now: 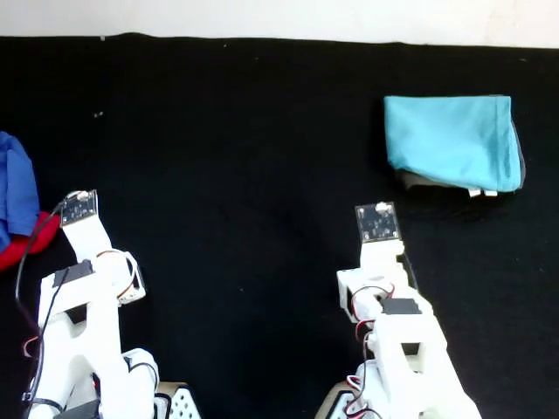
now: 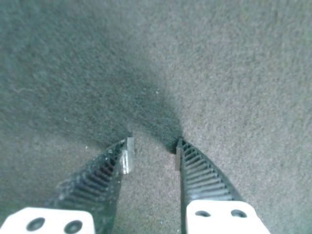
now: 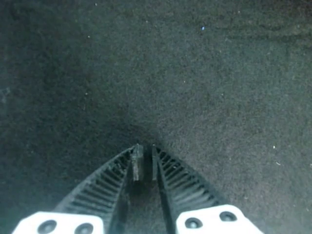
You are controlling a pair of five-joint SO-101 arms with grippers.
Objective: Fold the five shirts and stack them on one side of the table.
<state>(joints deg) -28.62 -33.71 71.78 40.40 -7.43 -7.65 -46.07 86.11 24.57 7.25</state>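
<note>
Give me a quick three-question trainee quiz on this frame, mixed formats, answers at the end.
1. True or false: the folded turquoise cloth shirt lies on top of a dark folded garment.
2. Which one has the wider gap between its fingers? A) left claw B) right claw
3. Fill in the colour: the crumpled blue cloth shirt at the table's edge touches a ___ garment.

Key: 1 true; 2 A; 3 red, the red garment.
</note>
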